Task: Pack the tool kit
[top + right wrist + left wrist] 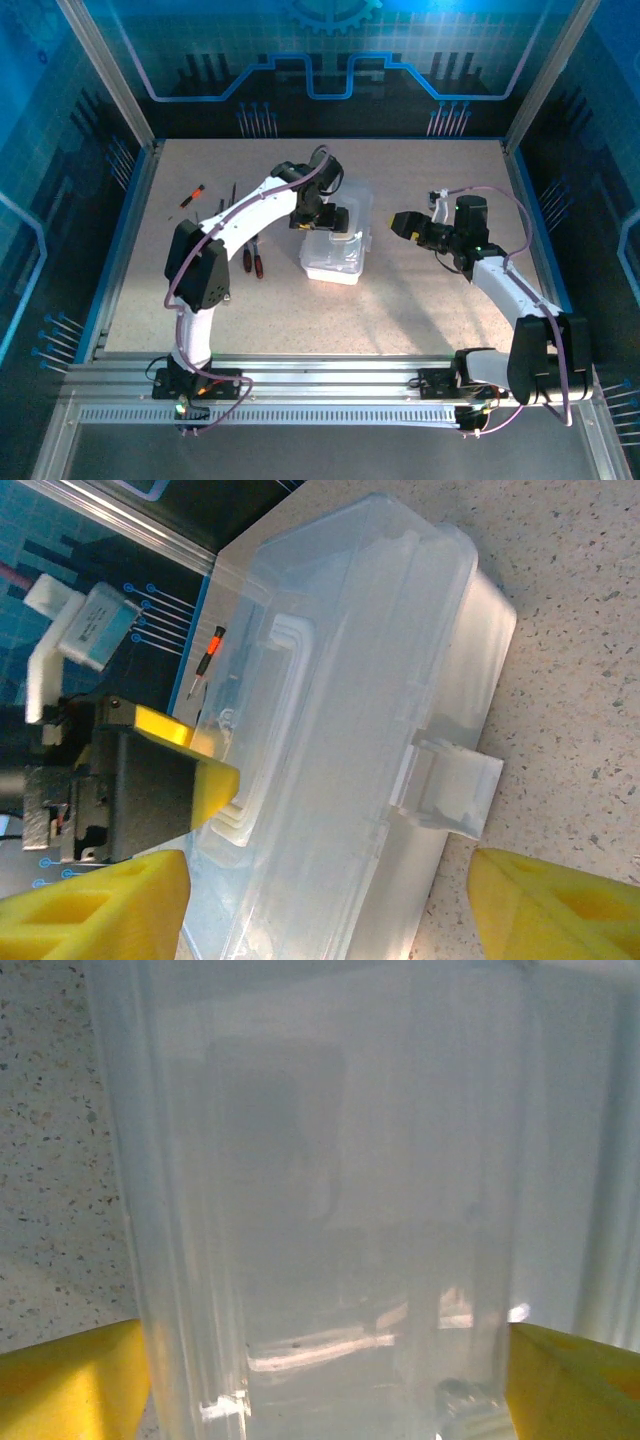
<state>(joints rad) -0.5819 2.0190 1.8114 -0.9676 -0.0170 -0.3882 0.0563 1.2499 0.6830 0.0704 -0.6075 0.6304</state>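
The tool kit's clear plastic case (337, 245) lies mid-table with its lid down. My left gripper (320, 215) hangs right over the lid, open. In the left wrist view its yellow fingertips (70, 1385) stand wide apart at either side of the case (330, 1160). My right gripper (405, 225) is open a little to the right of the case, apart from it. In the right wrist view it (320, 920) faces the case's (370, 660) long side, where a latch tab (450, 785) sticks out. A red-handled screwdriver (192, 195) and dark-handled tools (252, 260) lie on the table to the left.
A thin black tool (232, 195) lies near the red screwdriver. The table (420, 310) is bare speckled surface to the front and right. A metal frame and blue walls ring it. Past the case, the right wrist view catches the red screwdriver (210, 655).
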